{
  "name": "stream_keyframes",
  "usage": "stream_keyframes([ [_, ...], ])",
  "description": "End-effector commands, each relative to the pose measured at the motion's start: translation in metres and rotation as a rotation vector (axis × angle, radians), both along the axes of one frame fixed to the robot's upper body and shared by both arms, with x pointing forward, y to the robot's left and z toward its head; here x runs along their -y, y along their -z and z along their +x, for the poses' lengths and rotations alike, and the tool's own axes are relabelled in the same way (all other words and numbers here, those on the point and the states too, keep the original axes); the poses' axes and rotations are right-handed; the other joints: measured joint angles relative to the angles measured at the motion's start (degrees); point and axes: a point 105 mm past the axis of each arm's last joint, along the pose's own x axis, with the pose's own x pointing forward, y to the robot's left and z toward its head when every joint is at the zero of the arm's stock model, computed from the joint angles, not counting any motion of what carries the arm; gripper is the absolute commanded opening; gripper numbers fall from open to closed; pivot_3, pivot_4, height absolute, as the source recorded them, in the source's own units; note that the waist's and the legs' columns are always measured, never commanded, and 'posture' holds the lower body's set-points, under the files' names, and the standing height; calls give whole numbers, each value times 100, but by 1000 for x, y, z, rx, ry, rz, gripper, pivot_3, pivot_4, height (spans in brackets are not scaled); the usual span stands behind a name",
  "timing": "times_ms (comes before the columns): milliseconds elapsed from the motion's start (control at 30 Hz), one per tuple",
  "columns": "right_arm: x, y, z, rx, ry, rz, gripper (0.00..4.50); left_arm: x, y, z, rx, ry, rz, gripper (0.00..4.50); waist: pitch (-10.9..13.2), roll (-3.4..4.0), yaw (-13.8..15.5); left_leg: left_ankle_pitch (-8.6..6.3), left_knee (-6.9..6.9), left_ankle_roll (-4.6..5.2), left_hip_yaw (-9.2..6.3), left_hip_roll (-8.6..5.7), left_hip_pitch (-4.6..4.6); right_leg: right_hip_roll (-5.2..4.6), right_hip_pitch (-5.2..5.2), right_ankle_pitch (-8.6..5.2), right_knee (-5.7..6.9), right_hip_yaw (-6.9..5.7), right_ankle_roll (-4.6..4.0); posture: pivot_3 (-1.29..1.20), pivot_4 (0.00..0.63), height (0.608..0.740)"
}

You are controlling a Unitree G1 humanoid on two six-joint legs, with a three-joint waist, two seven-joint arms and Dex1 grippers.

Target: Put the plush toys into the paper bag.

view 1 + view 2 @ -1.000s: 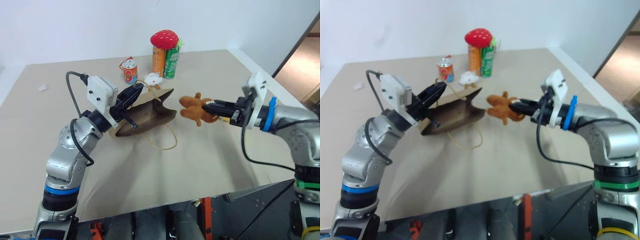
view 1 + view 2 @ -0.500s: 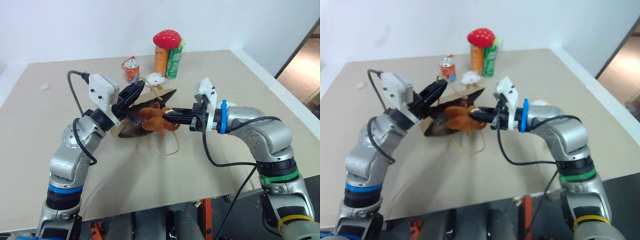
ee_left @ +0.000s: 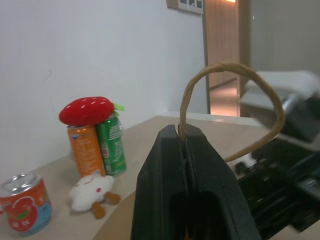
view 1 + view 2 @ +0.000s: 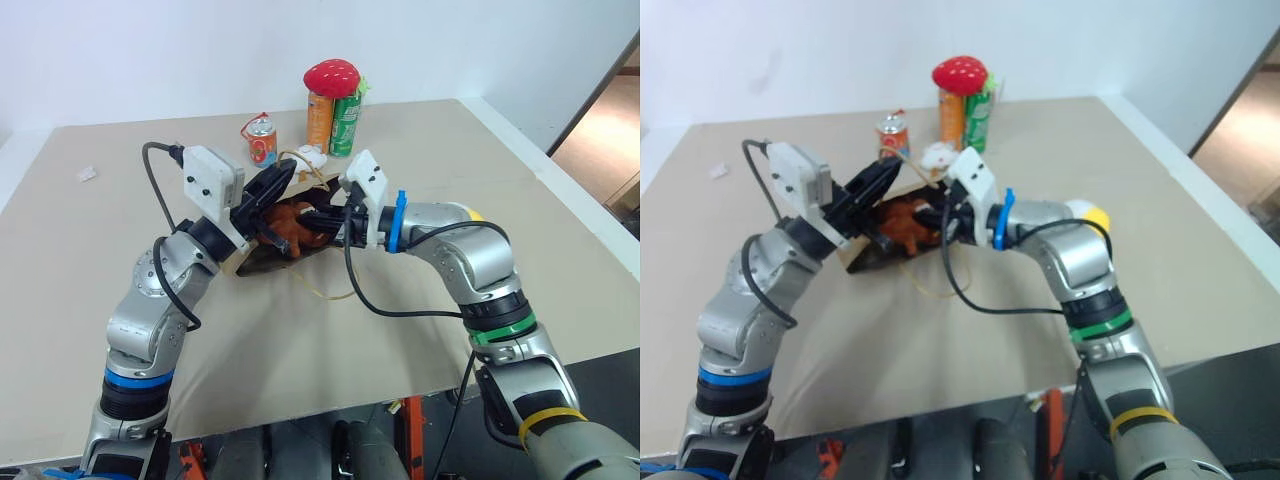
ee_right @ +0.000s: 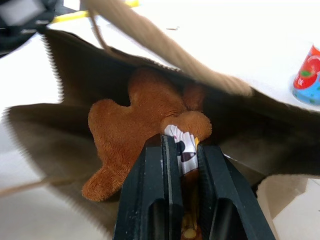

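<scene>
**benchrat:** Looking at the big stuff first: beige tabletop (image 4: 420, 330) fills most of the head view, and the plain brown kraft paper bag (image 4: 262, 262) lies on its side at centre, mouth held up. Left gripper (image 3: 182, 145) is pinched tight on the bag's beige twisted-cord handle (image 3: 235, 67), which loops up out of its fingertips in the left wrist view.

**cordwrangler:** And the right gripper (image 5: 181, 150)? It reaches in from the right of the frame, fingers inside the bag mouth, with the brown plush monkey (image 5: 132, 132) right at their tips. The small white tag sits between the fingers, which look slightly apart. Clamped on the toy or letting it go? I honestly cannot tell.

**benchrat:** Agreed. The monkey is under the bag's upper lip, though, so I'd call this the drop-off step for toy one.

**cordwrangler:** The white-and-yellow egg-shaped plush (image 4: 309, 157) sits on the table off to the right, partly hidden behind the right arm. Behind the bag: a red drink can (image 4: 260, 143), an orange can (image 4: 318, 122) and a green can (image 4: 344, 124) with a red strawberry plush (image 4: 329, 75) perched on top.

**benchrat:** Next move, I reckon: spread the right fingers fully, back out without snagging the monkey or the loose handle, then go for the egg toy. The left should hang on so the mouth doesn't flop shut.
</scene>
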Motion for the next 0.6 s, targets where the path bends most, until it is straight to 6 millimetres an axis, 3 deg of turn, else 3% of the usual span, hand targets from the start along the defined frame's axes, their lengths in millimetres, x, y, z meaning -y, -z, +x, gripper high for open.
stream_keyframes([
  [33, 3, -17, -2, 64, 5, 1, 1975, 1, -12, -6, 50, 8, -6, 0, 0, 0, 4, 0, 0, 0, 0, -1, -1, 0, 0, 0, 0, 0, 0, 0, 150, 740],
  [100, 9, -22, -6, 66, 2, 13, 2572, 0, -12, -6, 48, 6, -5, 0, 0, 0, 3, 0, 0, 0, 0, -1, -1, 0, 0, 0, 0, 0, 0, 0, 150, 740],
  [167, 18, -30, -15, 56, -26, 40, 3442, -2, -12, -4, 46, 1, -1, 0, 0, 0, 3, 0, 0, 0, 0, 0, -1, 0, 0, 0, 0, 0, 0, 0, 150, 740],
  [267, 41, -44, -30, 34, -70, 65, 4305, -6, -13, -2, 48, -13, 3, 0, 0, 0, 11, -1, 0, -1, -2, -1, -3, -1, 0, -1, 0, -1, -1, 0, 150, 740],
  [367, 73, -66, -27, 13, -2, 173, 4305, -9, -13, 1, 47, -26, 7, 0, 1, 0, 9, -1, 1, -2, -1, -1, -3, -2, -1, -1, -1, 0, -1, 0, 150, 740],
  [433, 96, -71, -13, 31, 124, 207, 4305, -10, -13, 1, 48, -27, 8, 0, 1, -1, 10, -5, 1, -7, -2, -1, -1, -2, 0, -2, -1, -1, -2, 0, 150, 740],
  [533, 152, -59, 28, 95, 541, 151, 4305, -9, -12, 0, 53, -21, 15, 0, 1, 0, -5, -6, 1, -10, 0, -1, 3, -2, 0, -2, -1, 0, -3, 0, 150, 740],
  [600, 188, -48, 44, 92, 817, 127, 4305, -8, -12, -1, 54, -18, 15, 0, 0, -1, 2, -6, 1, -9, 1, 0, 5, -2, 0, -1, -1, 0, -3, 0, 150, 740],
])
